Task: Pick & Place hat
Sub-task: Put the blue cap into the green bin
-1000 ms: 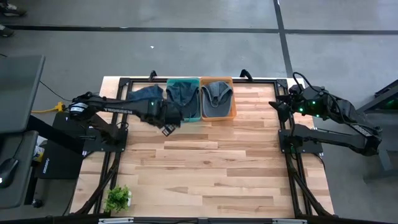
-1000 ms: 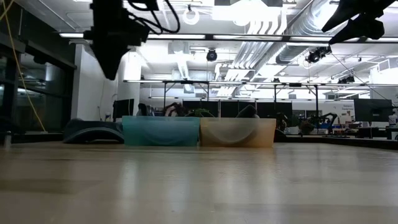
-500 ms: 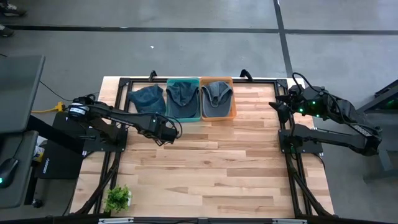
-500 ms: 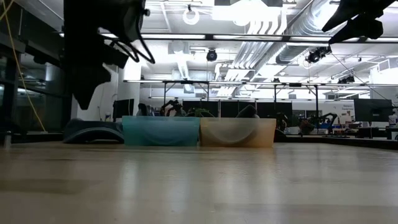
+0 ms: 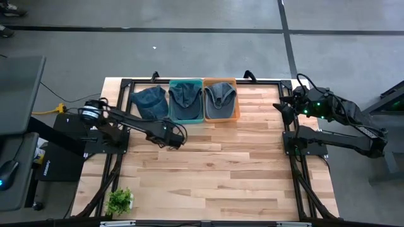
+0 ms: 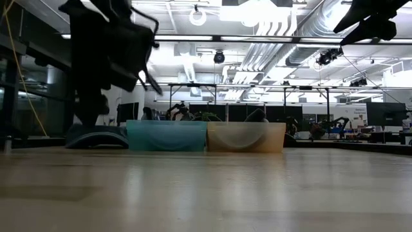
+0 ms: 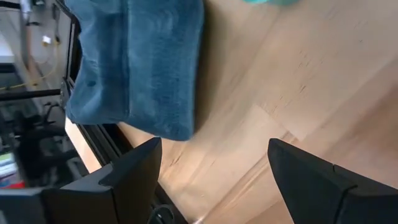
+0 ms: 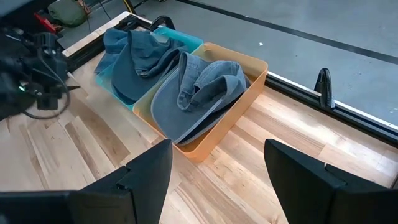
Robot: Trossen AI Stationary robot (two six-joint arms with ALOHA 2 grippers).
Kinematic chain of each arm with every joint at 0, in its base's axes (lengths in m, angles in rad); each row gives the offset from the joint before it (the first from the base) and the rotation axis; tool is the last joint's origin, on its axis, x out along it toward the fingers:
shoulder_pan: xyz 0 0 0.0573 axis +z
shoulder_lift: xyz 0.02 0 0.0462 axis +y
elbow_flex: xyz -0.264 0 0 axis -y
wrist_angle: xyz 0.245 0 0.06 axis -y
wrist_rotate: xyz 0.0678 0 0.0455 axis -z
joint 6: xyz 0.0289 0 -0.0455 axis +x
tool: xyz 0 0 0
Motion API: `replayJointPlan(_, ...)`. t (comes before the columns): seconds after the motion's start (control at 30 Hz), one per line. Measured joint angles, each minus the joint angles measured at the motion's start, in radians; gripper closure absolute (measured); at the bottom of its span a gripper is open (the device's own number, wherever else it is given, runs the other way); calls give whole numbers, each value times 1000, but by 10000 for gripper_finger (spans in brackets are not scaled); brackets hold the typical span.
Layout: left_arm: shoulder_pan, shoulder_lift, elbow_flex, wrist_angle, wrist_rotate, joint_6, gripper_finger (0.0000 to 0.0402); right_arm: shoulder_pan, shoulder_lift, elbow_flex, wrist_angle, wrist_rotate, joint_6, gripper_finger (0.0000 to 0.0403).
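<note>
Three hats lie at the table's far side. A blue denim hat (image 5: 149,101) (image 7: 137,62) rests flat on the wood to the left of the bins. A second blue hat (image 5: 185,99) (image 8: 137,53) lies in the teal bin (image 5: 199,117). A grey hat (image 5: 219,96) (image 8: 199,93) lies in the orange bin (image 5: 236,115). My left gripper (image 5: 172,137) (image 7: 214,177) hovers open over bare wood, on the near side of the loose blue hat and the teal bin, with nothing between its fingers. My right gripper (image 5: 279,107) (image 8: 217,180) waits open at the far right, facing the bins.
A black metal frame (image 5: 126,82) runs around the table's edges. A small green plant (image 5: 120,200) stands at the near left corner. Bare wood stretches across the middle and near half of the table (image 5: 221,176). In the low view the bins (image 6: 206,136) stand side by side.
My left gripper has drawn back from the teal bin's near edge toward the table's near edge and has come lower. The hats and bins have stayed where they were.
</note>
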State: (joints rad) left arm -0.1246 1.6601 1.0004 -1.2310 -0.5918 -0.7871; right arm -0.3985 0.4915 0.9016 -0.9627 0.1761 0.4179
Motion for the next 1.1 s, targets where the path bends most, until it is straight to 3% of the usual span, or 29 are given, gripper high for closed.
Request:
replayJointPlan(0.5,0,227,0,4,-66,-117,110,0,0,0,0,5,30,153)
replayJointPlan(0.77,0,294,3,17,-121,-134,110,0,14,0,-1,26,45,153)
replayJointPlan(1.1,7,324,3,-2,-187,-137,110,0,59,0,-57,-27,-24,153)
